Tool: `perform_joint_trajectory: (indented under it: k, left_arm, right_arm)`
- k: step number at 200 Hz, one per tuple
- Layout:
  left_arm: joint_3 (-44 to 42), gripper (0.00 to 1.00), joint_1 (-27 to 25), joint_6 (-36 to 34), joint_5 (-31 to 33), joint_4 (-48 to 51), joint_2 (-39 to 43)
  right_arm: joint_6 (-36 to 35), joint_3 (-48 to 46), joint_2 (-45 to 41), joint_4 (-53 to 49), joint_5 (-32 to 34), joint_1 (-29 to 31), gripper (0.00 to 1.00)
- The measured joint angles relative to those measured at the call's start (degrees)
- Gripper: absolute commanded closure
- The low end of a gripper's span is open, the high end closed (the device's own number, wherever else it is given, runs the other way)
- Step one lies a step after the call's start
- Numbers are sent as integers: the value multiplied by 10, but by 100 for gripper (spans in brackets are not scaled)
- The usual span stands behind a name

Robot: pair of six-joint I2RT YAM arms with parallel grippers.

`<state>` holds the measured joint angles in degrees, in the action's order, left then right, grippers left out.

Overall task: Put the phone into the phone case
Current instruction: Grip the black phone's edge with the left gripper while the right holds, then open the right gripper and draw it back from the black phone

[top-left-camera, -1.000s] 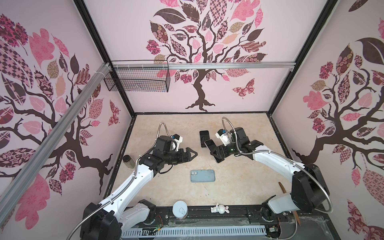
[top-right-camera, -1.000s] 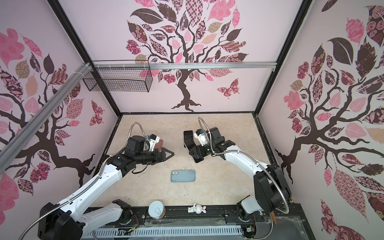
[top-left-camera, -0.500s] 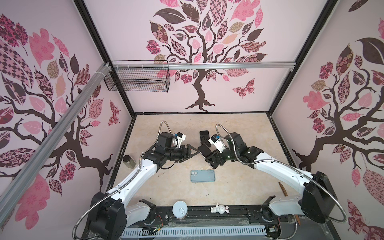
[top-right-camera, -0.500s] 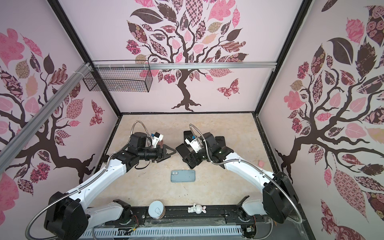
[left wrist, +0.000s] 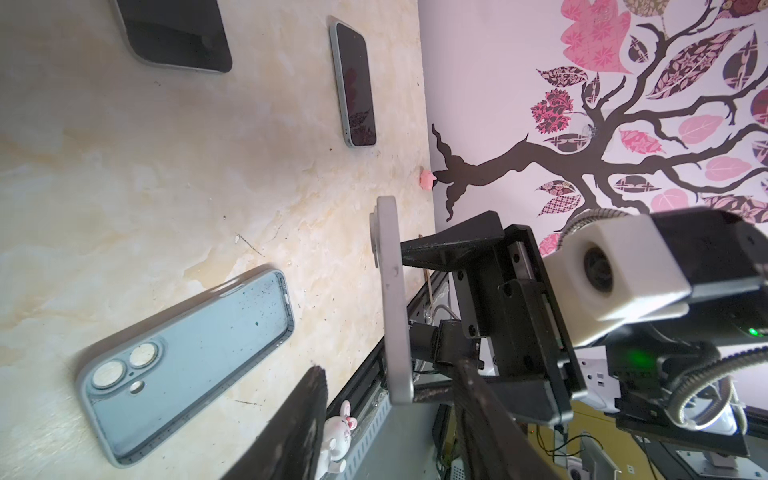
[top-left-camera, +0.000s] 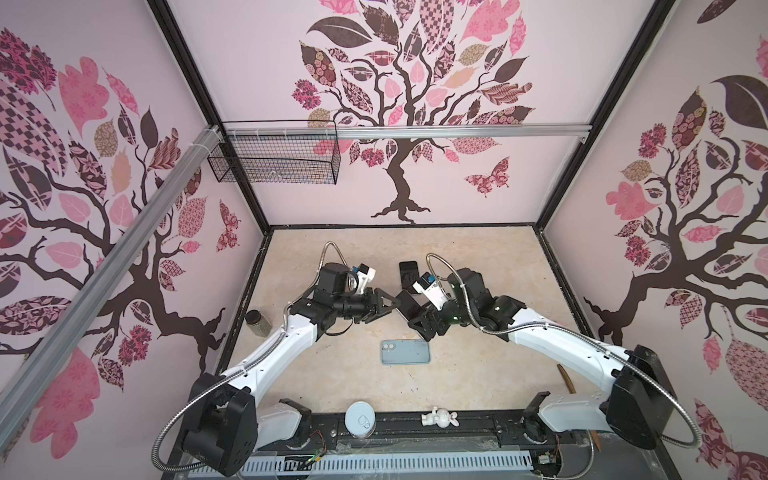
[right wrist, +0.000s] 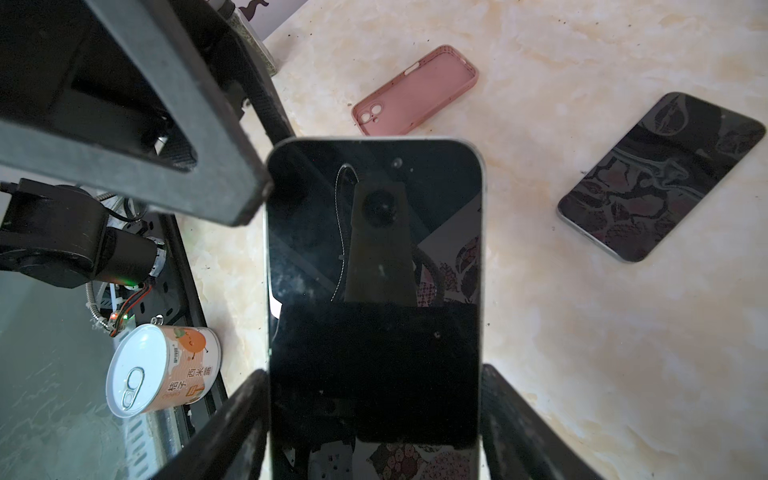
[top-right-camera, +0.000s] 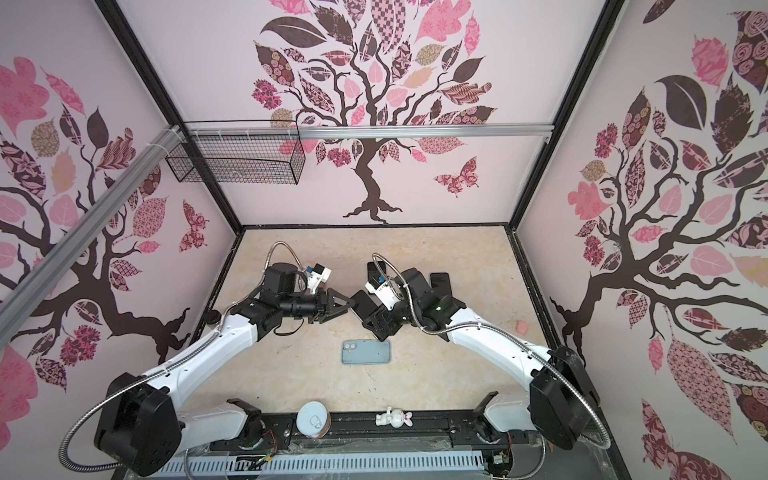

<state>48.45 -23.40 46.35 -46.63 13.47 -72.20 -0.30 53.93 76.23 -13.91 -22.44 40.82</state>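
The left hand is closing around the phone, fingers still apart. The right hand is squeezing it mid-picture. A pass is probably starting.

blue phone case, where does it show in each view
top view: blue phone case flat on the table, in front of the lifted phone.
top view: same spot.
left wrist: lying beside the lifted phone, open side showing.
right wrist: not in it.
shared landmark: the lifted phone, in all four.
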Motion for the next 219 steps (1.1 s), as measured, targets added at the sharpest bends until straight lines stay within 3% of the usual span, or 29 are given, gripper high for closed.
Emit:
perform_joint_trajectory:
  k: [145, 152, 183, 199, 219]
  left_arm:
    - [0, 92, 1, 9, -2, -9, -7]
    - [0, 93, 1, 10, -1, -9, -7]
    - [0, 98, 4, 16, 0, -11, -7]
    - [0, 100, 6, 16, 3, -13, -7]
    - [0, 100, 14, 16, 8, -14, -5]
  right_arm:
    - [-6, 1, 0, 0, 23, 20, 68]
    - [-7, 1, 0, 0, 27, 21, 64]
    - [-4, 1, 0, 5, 36, 22, 12]
    - [4, 1, 0, 14, 48, 23, 1]
    - [21, -1, 0, 31, 64, 23, 0]
